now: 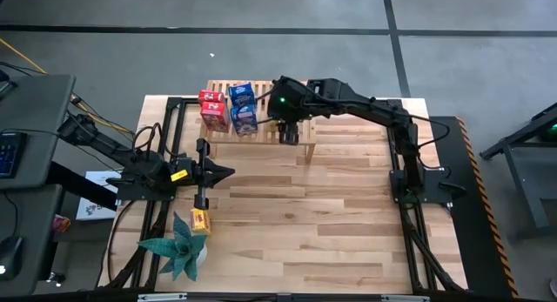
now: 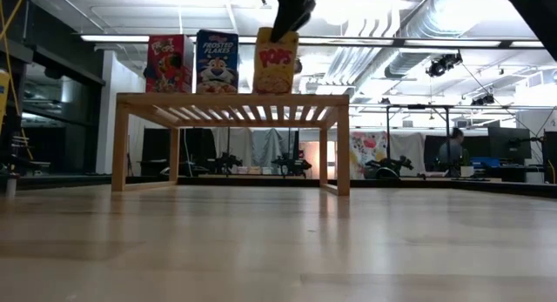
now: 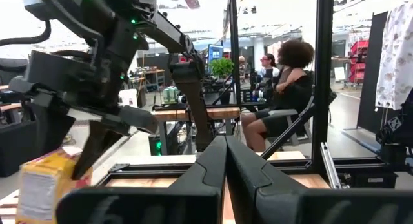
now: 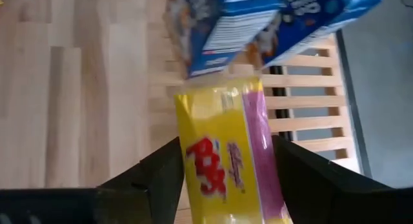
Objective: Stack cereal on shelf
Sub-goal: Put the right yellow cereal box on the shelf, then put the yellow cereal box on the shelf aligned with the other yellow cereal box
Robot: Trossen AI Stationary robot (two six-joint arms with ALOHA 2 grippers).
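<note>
The yellow cereal box stands on the shelf; the right gripper has fingers parted around it, so next it should lift clear. The left gripper, fingers closed, waits near the table's left edge.

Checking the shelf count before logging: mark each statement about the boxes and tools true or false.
1. A yellow box stands on the shelf. True.
2. The right tool is above that yellow box, fingers open on either side. True.
3. The left tool holds a blue box. False: it is shut and empty.
4. No box is left on the table. False: another yellow box lies by the plant.
</note>
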